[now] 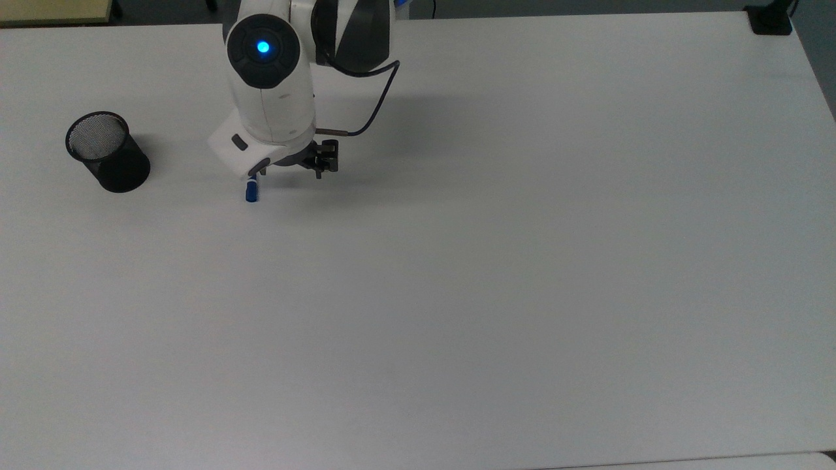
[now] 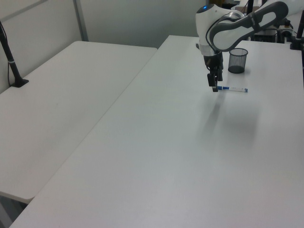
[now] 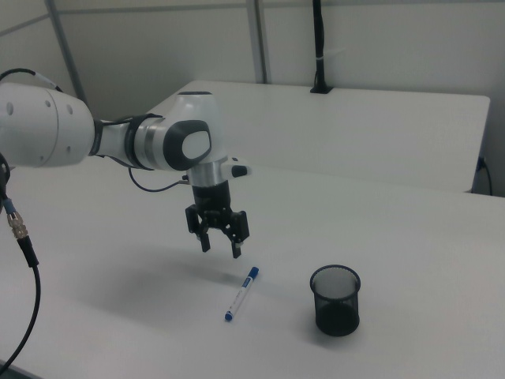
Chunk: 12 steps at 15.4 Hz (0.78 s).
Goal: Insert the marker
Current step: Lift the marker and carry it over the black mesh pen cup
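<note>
One marker [image 3: 241,294], one black mesh cup [image 3: 335,300] and one robot arm [image 3: 118,140] share a white table [image 3: 410,237], with a second white table [image 3: 355,126] behind it and a black clamp post [image 3: 318,47] standing at that table's far edge. Nearest in the right view, the marker lies flat on the tabletop: a slim white barrel printed with small text, a blue cap at one end, a blue label band and a small blue tip at the other. Its long axis runs diagonally in the right view, from lower left to upper right; in the top view the marker [image 1: 251,190] runs top to bottom, with its upper length covered by the arm's white wrist. The cup stands upright just to the right view's right of the marker, apart from it, mouth open upward. Beyond the marker, the gripper [image 3: 220,247] hangs above the table with its two black fingers spread apart and nothing between them, pointing down, just to the right view's upper left of the marker's far end and clear of it.
</note>
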Each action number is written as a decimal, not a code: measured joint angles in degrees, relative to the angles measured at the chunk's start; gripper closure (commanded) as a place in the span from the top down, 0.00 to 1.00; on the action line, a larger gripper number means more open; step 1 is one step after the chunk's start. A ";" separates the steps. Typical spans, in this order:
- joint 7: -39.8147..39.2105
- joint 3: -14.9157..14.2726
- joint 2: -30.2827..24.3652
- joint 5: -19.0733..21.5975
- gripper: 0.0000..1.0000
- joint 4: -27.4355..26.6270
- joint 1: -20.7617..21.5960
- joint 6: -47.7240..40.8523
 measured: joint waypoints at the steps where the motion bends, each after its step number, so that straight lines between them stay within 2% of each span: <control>1: -0.45 -0.01 0.05 -0.17 0.82 0.01 -0.66 0.14; 5: -1.31 -0.01 2.30 -0.98 0.77 -0.08 -2.77 5.03; 9: -1.32 -0.02 5.17 -2.14 0.54 -0.07 -4.05 8.72; 12: -1.35 0.00 5.40 -2.15 0.39 0.04 -4.08 8.93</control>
